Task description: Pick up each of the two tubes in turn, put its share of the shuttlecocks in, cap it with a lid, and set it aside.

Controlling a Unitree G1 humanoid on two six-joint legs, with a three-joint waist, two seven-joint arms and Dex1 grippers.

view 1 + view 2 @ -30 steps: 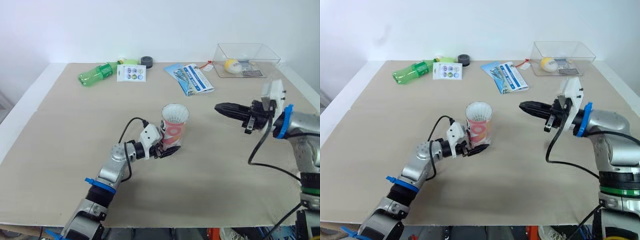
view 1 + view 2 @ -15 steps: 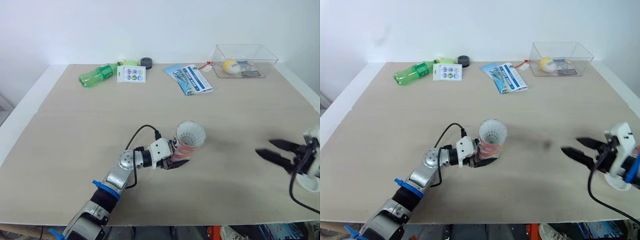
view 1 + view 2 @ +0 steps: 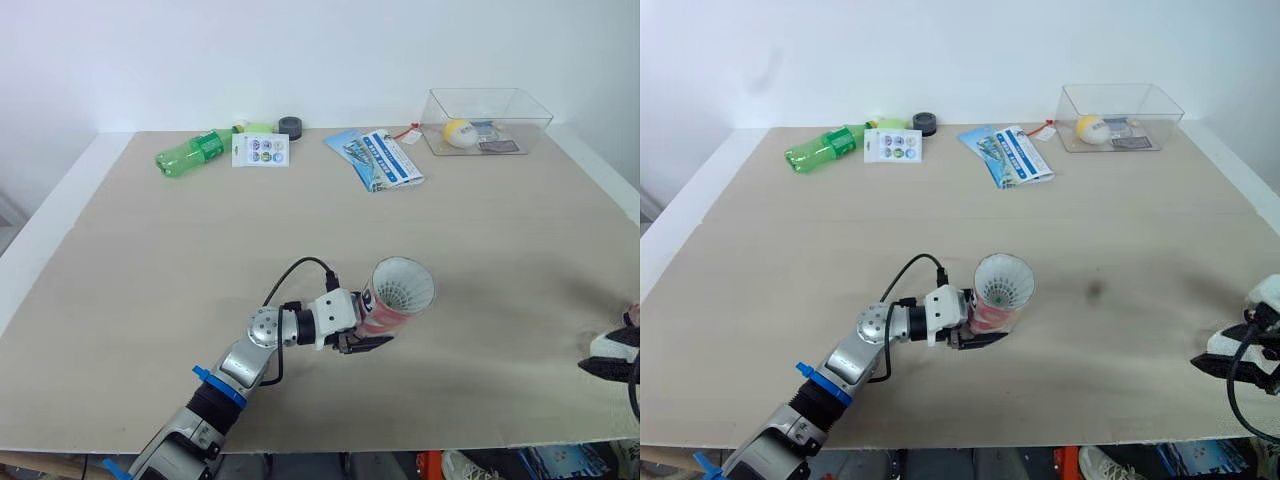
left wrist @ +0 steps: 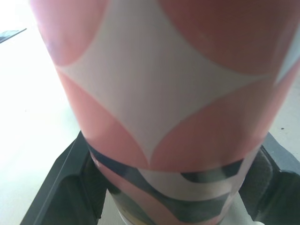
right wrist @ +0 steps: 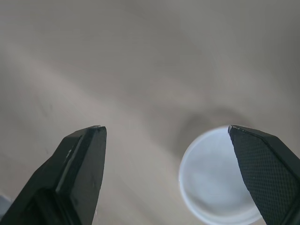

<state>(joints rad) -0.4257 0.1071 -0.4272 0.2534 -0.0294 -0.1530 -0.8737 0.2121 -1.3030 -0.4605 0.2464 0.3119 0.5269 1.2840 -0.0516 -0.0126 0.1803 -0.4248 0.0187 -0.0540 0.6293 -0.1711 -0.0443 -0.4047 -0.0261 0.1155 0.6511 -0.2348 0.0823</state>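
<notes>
A pink and white tube leans to the right above the table's front middle, with white shuttlecock feathers showing in its mouth. My left gripper is shut on its lower end, and the left wrist view shows a black finger on each side of the tube. My right gripper is low at the table's front right edge. The right wrist view shows this gripper open, with nothing between its fingers. Beyond the fingers lies a white round lid on a grey surface.
Along the table's far edge lie a green bottle, a sticker card, a small black roll and a blue leaflet. A clear box with a yellow ball in it stands at the far right.
My right gripper has opened and swung from above the table's right middle down to the front right edge. My left gripper has carried the tube rightward and tilted it.
</notes>
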